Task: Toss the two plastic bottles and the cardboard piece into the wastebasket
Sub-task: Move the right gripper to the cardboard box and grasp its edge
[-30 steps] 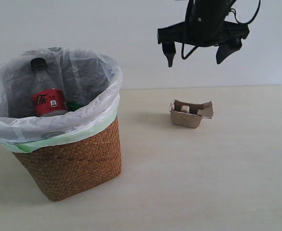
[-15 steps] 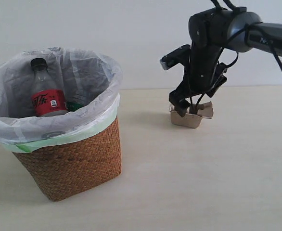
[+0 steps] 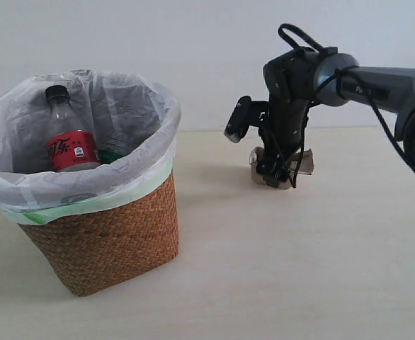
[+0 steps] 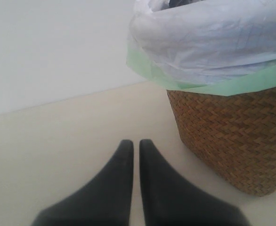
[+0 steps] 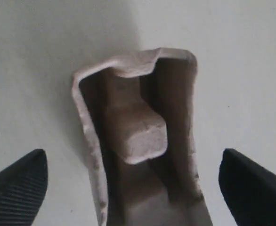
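The wicker wastebasket (image 3: 105, 237) with its white bag stands at the left. Inside it leans the red-label bottle (image 3: 70, 145) with a black cap. Beside that bottle only a green bit of the second bottle (image 3: 110, 153) shows. The cardboard piece (image 3: 307, 163) lies on the table at the right, mostly hidden behind my right gripper (image 3: 278, 174). In the right wrist view that gripper (image 5: 133, 157) is open, one finger on each side of the cardboard piece (image 5: 138, 136), neither touching it. My left gripper (image 4: 134, 143) is shut and empty, low beside the wastebasket (image 4: 232, 132).
A pale table (image 3: 299, 269) runs from the basket to the right edge, backed by a white wall. The right arm (image 3: 377, 81) reaches in from the right. The left arm does not show in the exterior view.
The right gripper has come down from high above the table and now sits around the cardboard piece, turning as it dropped. The basket, bottles and cardboard have not moved.
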### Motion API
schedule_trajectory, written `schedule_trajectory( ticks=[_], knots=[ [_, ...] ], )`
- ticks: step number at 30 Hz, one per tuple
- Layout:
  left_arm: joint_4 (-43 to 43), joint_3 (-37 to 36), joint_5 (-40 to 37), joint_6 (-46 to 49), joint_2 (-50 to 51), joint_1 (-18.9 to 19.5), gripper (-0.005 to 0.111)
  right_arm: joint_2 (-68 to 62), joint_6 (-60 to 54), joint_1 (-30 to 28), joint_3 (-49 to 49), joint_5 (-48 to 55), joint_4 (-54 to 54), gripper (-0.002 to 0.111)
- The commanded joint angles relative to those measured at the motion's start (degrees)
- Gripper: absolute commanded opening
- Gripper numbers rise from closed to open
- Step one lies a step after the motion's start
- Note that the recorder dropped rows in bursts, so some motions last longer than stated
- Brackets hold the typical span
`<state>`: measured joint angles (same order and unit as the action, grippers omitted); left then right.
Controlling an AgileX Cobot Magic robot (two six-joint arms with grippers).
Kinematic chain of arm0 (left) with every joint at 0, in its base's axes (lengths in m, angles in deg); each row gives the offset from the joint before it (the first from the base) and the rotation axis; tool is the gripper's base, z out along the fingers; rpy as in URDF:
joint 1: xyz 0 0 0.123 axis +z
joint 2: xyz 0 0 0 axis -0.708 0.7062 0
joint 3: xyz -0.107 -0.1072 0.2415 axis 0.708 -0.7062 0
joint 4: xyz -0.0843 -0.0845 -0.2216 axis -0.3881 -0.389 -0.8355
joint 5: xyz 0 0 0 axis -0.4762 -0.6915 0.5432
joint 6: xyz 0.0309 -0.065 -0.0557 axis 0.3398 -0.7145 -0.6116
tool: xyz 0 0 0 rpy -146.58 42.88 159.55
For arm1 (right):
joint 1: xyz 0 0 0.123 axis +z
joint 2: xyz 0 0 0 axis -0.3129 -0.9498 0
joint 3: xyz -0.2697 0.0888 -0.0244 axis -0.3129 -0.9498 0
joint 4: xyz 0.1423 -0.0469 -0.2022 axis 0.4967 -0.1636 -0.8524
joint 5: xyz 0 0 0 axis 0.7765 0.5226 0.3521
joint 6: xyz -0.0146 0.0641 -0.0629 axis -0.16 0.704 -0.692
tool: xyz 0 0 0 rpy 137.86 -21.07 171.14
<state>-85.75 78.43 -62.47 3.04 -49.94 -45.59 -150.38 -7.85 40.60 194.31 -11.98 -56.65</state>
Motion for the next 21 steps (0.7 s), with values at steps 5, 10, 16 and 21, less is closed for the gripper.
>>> schedule_trajectory(
  ticks=[5, 10, 16, 21],
  knots=[
    [-0.5, -0.2, 0.2, -0.5, -0.2, 0.3, 0.004, -3.8, 3.3, 0.1, 0.1, -7.0, -4.1, 0.088],
    [-0.5, -0.2, 0.2, -0.5, -0.2, 0.3, 0.004, -5.0, 4.0, 0.1, 0.1, -6.9, -4.7, 0.067],
    [-0.5, -0.2, 0.2, -0.5, -0.2, 0.3, 0.004, -4.9, 6.9, 0.1, 0.1, -4.6, -4.6, 0.003],
    [-0.5, -0.2, 0.2, -0.5, -0.2, 0.3, 0.004, -3.2, 13.6, 0.1, 0.1, -4.4, -4.1, 0.000]
  ],
)
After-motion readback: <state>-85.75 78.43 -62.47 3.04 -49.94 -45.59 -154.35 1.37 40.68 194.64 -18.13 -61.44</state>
